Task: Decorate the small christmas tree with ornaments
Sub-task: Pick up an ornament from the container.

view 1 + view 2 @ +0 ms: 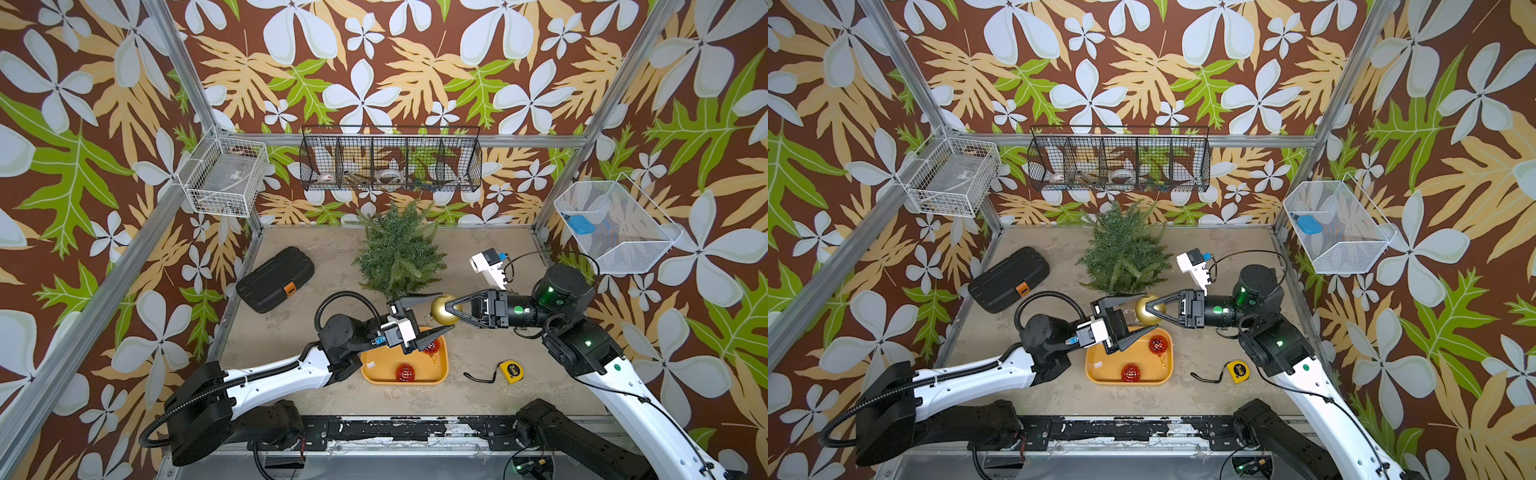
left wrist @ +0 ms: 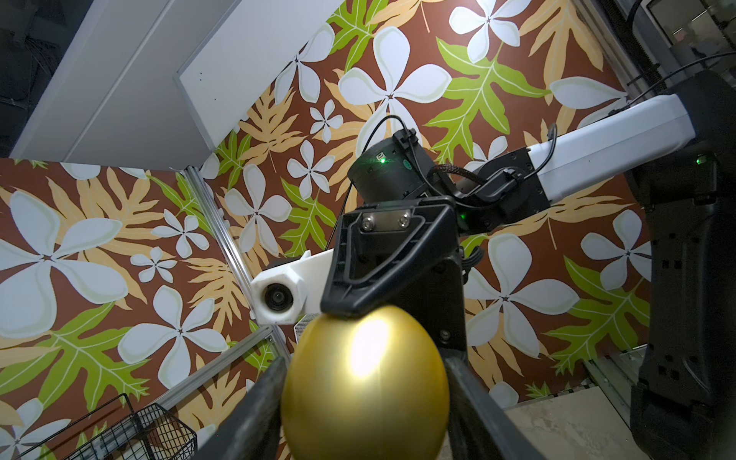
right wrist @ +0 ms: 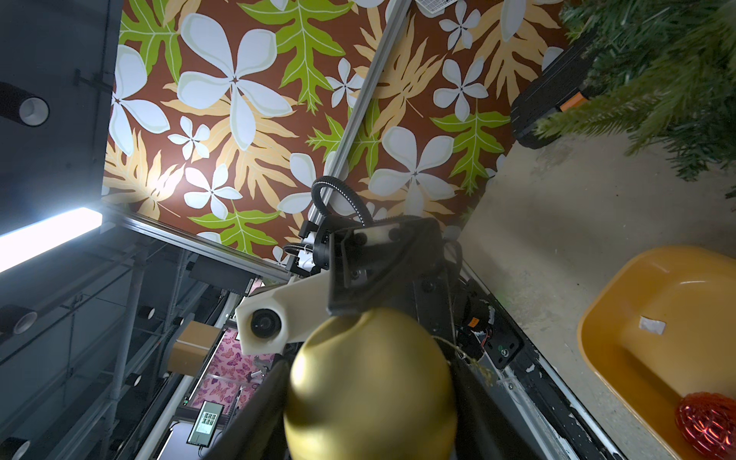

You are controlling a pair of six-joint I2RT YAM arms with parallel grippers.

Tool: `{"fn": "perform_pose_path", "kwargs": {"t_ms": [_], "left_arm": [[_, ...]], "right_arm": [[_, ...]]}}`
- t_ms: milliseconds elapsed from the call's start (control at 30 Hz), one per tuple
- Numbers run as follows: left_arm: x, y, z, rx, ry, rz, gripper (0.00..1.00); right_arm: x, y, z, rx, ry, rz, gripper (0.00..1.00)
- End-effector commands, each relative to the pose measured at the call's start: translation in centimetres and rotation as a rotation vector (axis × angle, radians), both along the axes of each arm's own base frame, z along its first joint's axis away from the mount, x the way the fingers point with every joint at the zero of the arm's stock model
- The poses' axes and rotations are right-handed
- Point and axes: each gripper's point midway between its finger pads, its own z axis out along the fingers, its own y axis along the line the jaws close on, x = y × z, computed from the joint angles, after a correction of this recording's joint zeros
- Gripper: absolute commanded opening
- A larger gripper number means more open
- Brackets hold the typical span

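where the two arms meet above the middle of the table, a smooth shiny gold ball ornament [image 1: 438, 316] hangs in the air, clear of the surface. the right gripper [image 1: 1148, 311] is clamped on it, one finger over the top. the left gripper [image 1: 444, 312] is closing its two black fingers around the ball's sides, but does not grip it yet.

the ball is just in front of the near fronds of the small christmas tree [image 1: 397, 249], a bushy dark green artificial evergreen standing toward the back; i cannot tell whether they touch. just nearer lies a shallow yellow plastic tray [image 1: 376, 377] holding two glittery red baubles [image 1: 405, 372], the second bauble [image 1: 1158, 345] at its far right corner.

the tabletop [image 1: 324, 257] is a mottled, scuffed beige slab. a closed black plastic tool case [image 1: 275, 279] with an orange latch lies at the left; a small yellow tape measure [image 1: 511, 369] lies right of the tray. brown wallpaper [image 1: 374, 62] with white flowers and green and tan leaves covers three walls, between aluminium posts [image 1: 183, 66]. a black wire basket [image 1: 390, 128] hangs on the back wall, and a white wire basket [image 1: 226, 178] on each side.
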Motion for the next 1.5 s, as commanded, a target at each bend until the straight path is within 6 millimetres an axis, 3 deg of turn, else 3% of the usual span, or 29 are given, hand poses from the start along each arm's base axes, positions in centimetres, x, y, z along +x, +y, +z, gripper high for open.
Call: {"fn": "perform_pose_path", "kwargs": {"t_ms": [0, 200, 433, 600, 767, 1033, 1467], "left_arm": [[-0.5, 0.3, 0.9, -0.031, -0.032, -0.006, 0.58], [-0.5, 0.4, 1.2, -0.035, -0.04, -0.002, 0.54], [-0.5, 0.7, 0.9, -0.027, -0.046, 0.013, 0.54], [0.1, 0.2, -0.9, 0.058, -0.046, 0.057, 0.54], [2.2, 0.2, -3.3, 0.182, -0.016, 0.189, 0.54], [5.1, 0.8, -6.3, 0.322, 0.021, 0.373, 0.54], [4.9, 0.0, -7.5, 0.362, 0.036, 0.333, 0.54]], "right_arm": [[-0.2, 0.0, 0.1, 0.005, -0.011, 0.006, 0.56], [-0.2, 0.0, 0.2, 0.0, -0.013, 0.001, 0.62], [0.4, -0.3, -0.1, -0.064, -0.044, -0.041, 0.81], [1.3, -0.7, -1.7, -0.192, -0.075, -0.085, 0.84], [2.6, -1.7, -3.4, -0.347, -0.138, -0.142, 0.86], [4.1, -1.2, -5.9, -0.396, -0.126, -0.14, 0.85], [4.3, 0.9, -7.3, -0.321, -0.094, -0.013, 0.71]]}}
